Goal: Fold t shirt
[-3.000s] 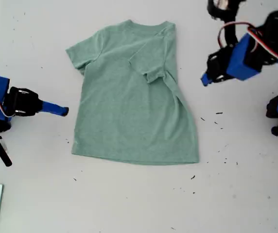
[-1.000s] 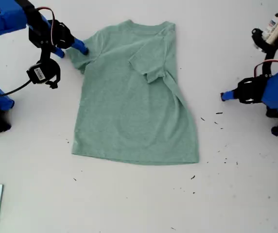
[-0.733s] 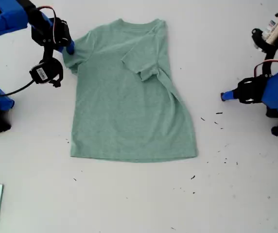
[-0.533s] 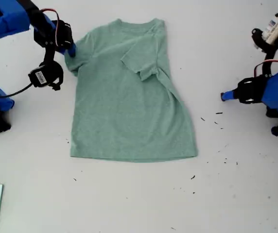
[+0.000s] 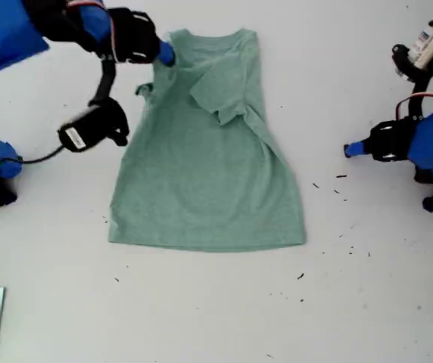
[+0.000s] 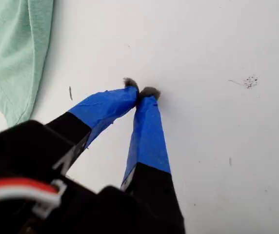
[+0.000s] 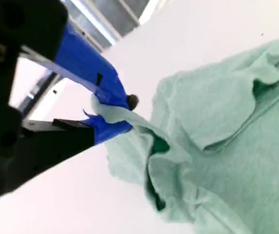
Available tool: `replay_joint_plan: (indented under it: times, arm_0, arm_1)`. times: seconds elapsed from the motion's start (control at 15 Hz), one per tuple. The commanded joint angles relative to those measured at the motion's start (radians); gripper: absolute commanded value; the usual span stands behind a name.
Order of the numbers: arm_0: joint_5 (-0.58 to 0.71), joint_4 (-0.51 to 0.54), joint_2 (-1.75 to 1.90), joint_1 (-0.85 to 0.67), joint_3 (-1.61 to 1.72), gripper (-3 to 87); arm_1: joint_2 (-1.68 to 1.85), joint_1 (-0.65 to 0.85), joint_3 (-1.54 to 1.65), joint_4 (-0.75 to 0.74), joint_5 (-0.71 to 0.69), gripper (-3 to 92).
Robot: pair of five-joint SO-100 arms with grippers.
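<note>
While 0.5 s ago flat, t shirt (image 5: 209, 159) sleeve lifted inward (pinched), my second gripper (image 5: 163, 54).

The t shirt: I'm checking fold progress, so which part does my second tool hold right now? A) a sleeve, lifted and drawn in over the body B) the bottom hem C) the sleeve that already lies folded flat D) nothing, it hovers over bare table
A: in the second wrist view my second tool pinches a sleeve edge of the t shirt, raised off the table.
</note>
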Motion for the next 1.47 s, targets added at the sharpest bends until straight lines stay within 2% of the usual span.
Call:
replay_joint_plan:
  times: [0.0, 0.13, 0.2, 0.27, 0.4, 0.53, 0.6, 0.67, 0.73, 0.8, 0.87, 1.0, 1.07, 1.13, 1.27, 1.4]
  arm_0:
    - [-0.028, -0.046, -0.201, 0.104, -0.23, -0.3]
    - [-0.02, -0.04, -0.41, 0.106, -0.411, 2.3]
    - [0.018, 0.02, -0.538, 0.089, -0.543, 21.4]
    - [0.044, 0.08, -0.58, 0.078, -0.614, 30.2]
    - [0.089, 0.189, -0.374, 0.067, -0.586, 31.9]
    - [0.089, 0.291, -0.115, 0.035, -0.499, 25.6]
    - [0.066, 0.279, 0.037, 0.025, -0.327, 21.0]
    - [0.044, 0.166, 0.241, 0.029, -0.02, 14.1]
    - [0.003, 0.021, 0.46, 0.032, 0.322, 13.4]
    - [-0.048, -0.08, 0.646, 0.028, 0.629, 5.8]
    - [-0.101, -0.16, 0.804, 0.046, 0.885, 3.9]
    - [-0.256, -0.249, 1.005, 0.133, 1.232, -0.2]
    - [-0.344, -0.275, 1.124, 0.202, 1.382, -0.2]
    - [-0.414, -0.253, 1.241, 0.241, 1.494, -0.2]
    - [-0.443, -0.187, 1.41, 0.27, 1.575, -0.2]
    - [-0.443, -0.181, 1.445, 0.259, 1.591, -0.2]
  arm_1:
    - [0.017, -0.014, 0.034, -0.003, 0.009, 2.5]
    - [0.017, -0.014, 0.034, -0.003, 0.012, 2.5]
    - [0.017, -0.014, 0.034, -0.002, 0.012, 2.5]
    - [0.017, -0.014, 0.034, -0.002, 0.014, 2.5]
    - [0.017, -0.014, 0.034, -0.002, 0.014, 2.5]
    - [0.017, -0.012, 0.034, -0.003, 0.011, 2.5]
    - [0.017, -0.012, 0.034, -0.003, 0.011, 2.5]
    - [0.017, -0.012, 0.034, -0.003, 0.011, 2.5]
    - [0.017, -0.012, 0.034, -0.003, 0.011, 2.5]
    - [0.017, -0.012, 0.034, -0.003, 0.011, 2.5]
    - [0.017, -0.014, 0.034, -0.003, 0.011, 2.5]
    - [0.017, -0.015, 0.034, -0.005, 0.012, 2.5]
    - [0.017, -0.015, 0.034, -0.005, 0.012, 2.5]
    - [0.017, -0.017, 0.034, -0.005, 0.017, 2.5]
    - [0.015, -0.051, 0.017, -0.009, 0.029, 2.5]
    - [-0.126, -0.15, -0.144, -0.023, 0.104, 2.5]
